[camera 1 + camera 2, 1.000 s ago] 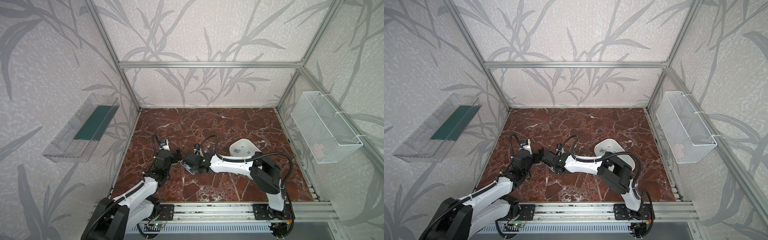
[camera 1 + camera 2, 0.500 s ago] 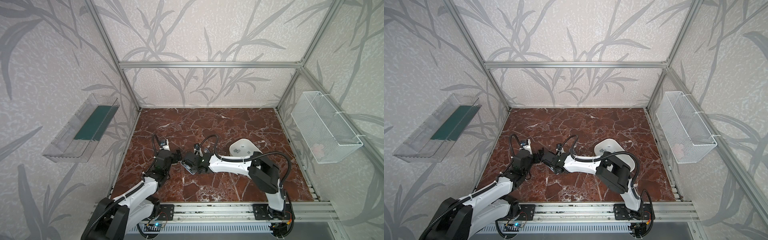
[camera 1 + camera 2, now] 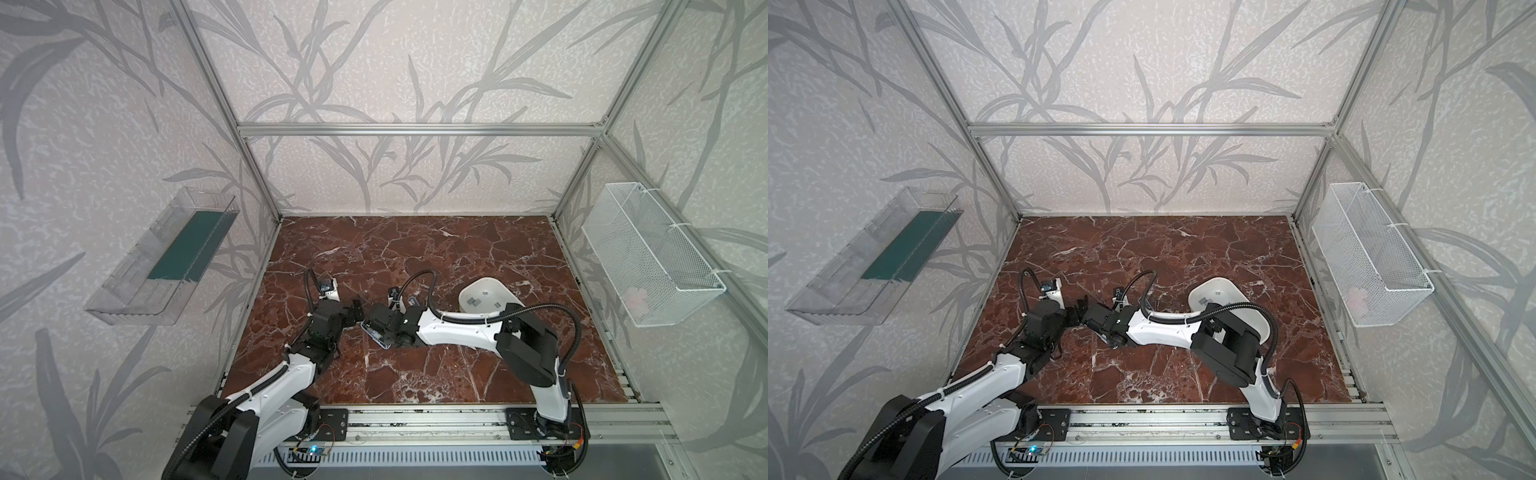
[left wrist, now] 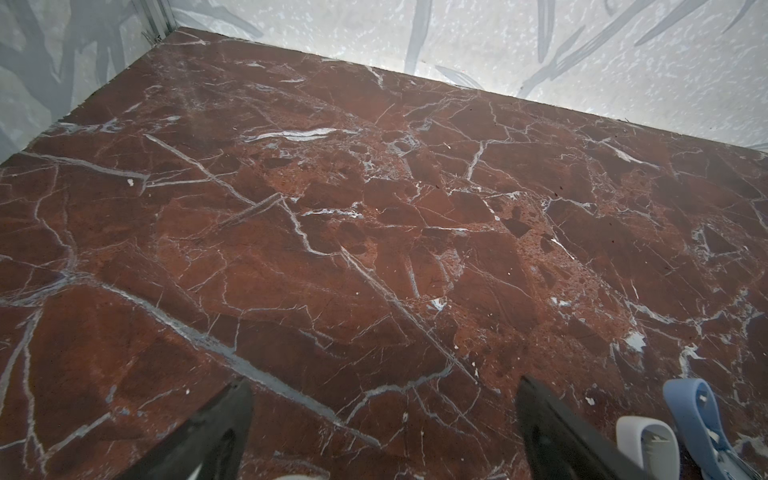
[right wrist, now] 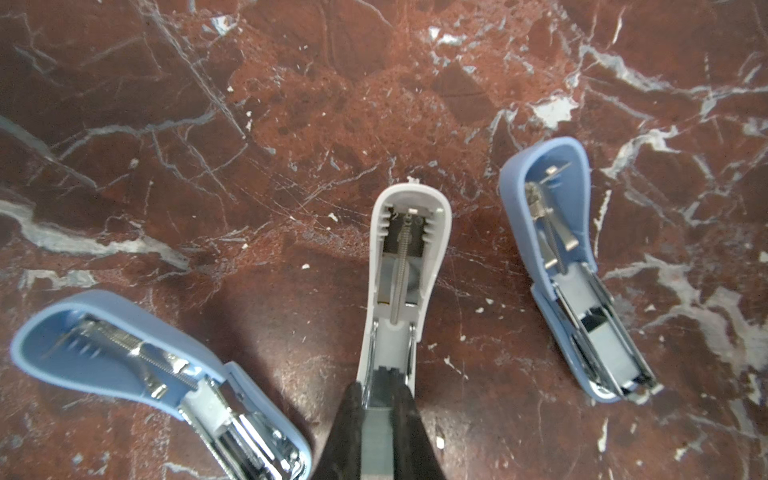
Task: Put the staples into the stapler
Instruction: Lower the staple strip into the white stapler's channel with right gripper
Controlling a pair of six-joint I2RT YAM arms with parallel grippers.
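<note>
Across the red marble desk (image 3: 415,257) your two arms meet toward its left side. Off to the right sits the white dish (image 3: 487,284), with the spare staples (image 3: 471,300) lying loose in it. Under the right wrist camera you have three staplers, all hinged open. The white stapler (image 5: 409,249) is in the middle, with one blue stapler (image 5: 112,349) to one side and the other blue stapler (image 5: 548,199) to the other, none touching. Your right tool (image 5: 379,388) is closed tight on a flat grey strip (image 5: 376,436). By the look of it this is a stick of staples, its end right at the white stapler's open channel. Your left tool (image 4: 384,382) hovers just beside, spread wide and holding nothing. I judge you are at the insertion step. Next, line the strip up with the channel, slide it in flat, let go, then fold the lid shut.
</note>
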